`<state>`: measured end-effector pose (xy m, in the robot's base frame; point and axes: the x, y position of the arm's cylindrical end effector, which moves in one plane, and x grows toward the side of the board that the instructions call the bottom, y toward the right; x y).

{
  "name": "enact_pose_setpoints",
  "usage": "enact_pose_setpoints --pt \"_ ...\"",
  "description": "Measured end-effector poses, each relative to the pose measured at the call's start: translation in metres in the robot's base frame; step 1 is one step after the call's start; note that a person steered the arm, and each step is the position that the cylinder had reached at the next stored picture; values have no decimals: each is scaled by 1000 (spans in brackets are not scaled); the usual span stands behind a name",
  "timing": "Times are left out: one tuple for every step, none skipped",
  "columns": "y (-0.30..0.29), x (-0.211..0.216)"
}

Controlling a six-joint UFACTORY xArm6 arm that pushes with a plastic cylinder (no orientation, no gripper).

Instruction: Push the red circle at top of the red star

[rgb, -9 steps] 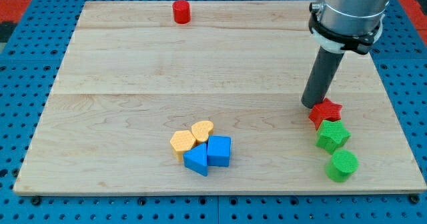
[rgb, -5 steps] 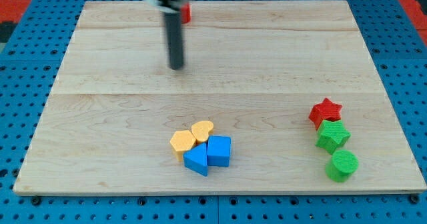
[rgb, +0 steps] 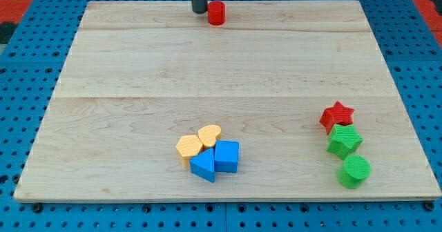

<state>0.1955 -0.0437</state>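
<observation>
The red circle (rgb: 217, 13) stands near the top edge of the wooden board, a little left of centre. My tip (rgb: 199, 10) is just left of it, close to touching. The red star (rgb: 336, 116) sits at the view's right, well below and far from the red circle, resting against the green star (rgb: 344, 139) under it.
A green circle (rgb: 354, 170) lies below the green star. Near the bottom centre is a tight cluster: a yellow hexagon (rgb: 188, 147), a yellow heart (rgb: 209, 134), a blue triangle (rgb: 203, 166) and a blue cube (rgb: 226, 156). The board (rgb: 138, 73) lies on a blue pegboard.
My tip went from beside the red star across to the top left, then up behind the red circle. The red circle has slid right along the top edge.
</observation>
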Motion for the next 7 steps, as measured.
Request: enact_pose_setpoints --pt "23 14" --pt "57 74" --pt "60 93" --pt "109 156" --pt "183 202" --pt "197 237" --pt "208 214"
